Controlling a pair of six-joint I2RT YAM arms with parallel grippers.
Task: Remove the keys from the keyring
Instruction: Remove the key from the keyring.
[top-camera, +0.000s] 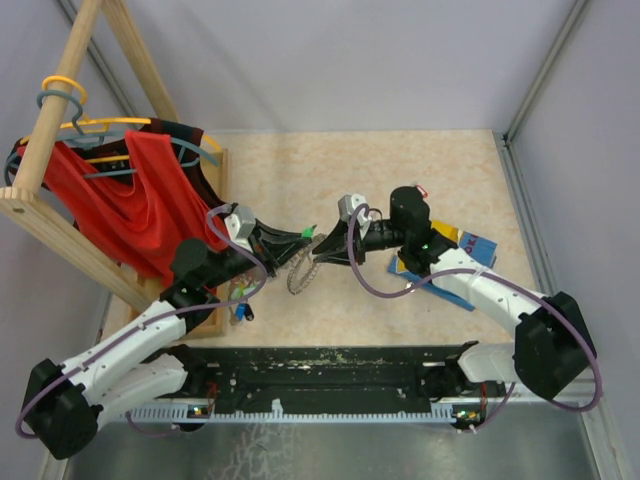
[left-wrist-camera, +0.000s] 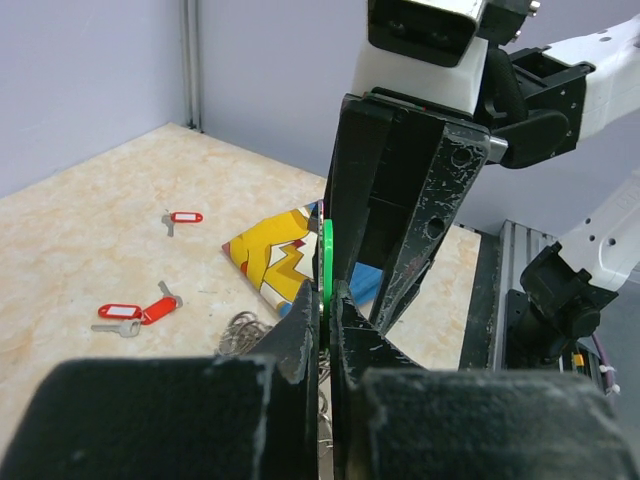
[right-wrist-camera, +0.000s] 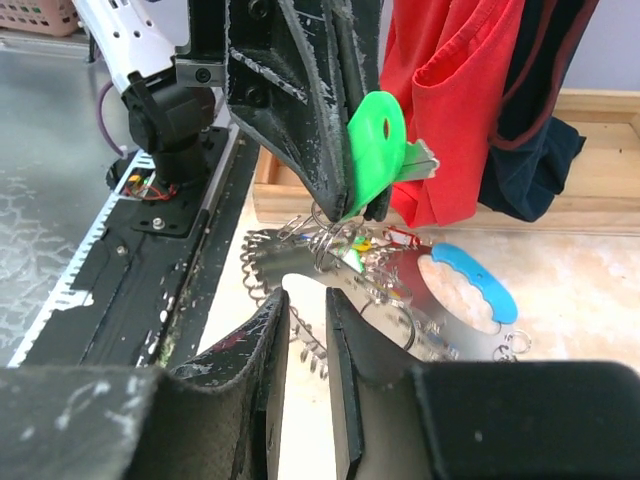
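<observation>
My left gripper (left-wrist-camera: 327, 300) is shut on a green-tagged key (left-wrist-camera: 327, 255), which also shows in the right wrist view (right-wrist-camera: 375, 150) and the top view (top-camera: 310, 232). The keyring (right-wrist-camera: 300, 250), a grey metal ring fringed with silver loops, hangs from that key above the table (top-camera: 300, 272). More small tags lie on the table behind it, among them a blue one (right-wrist-camera: 475, 280). My right gripper (right-wrist-camera: 305, 320) faces the left one at close range, its fingers a narrow gap apart. The ring's fringe runs by the gap, and I see no grip on it.
A wooden rack with red clothing (top-camera: 130, 200) stands at the left. A colourful book (top-camera: 470, 250) lies under the right arm and also shows in the left wrist view (left-wrist-camera: 275, 255). Loose red-tagged keys (left-wrist-camera: 135, 312) (left-wrist-camera: 185, 217) lie on the table. More tagged keys (top-camera: 242, 300) lie by the rack's foot.
</observation>
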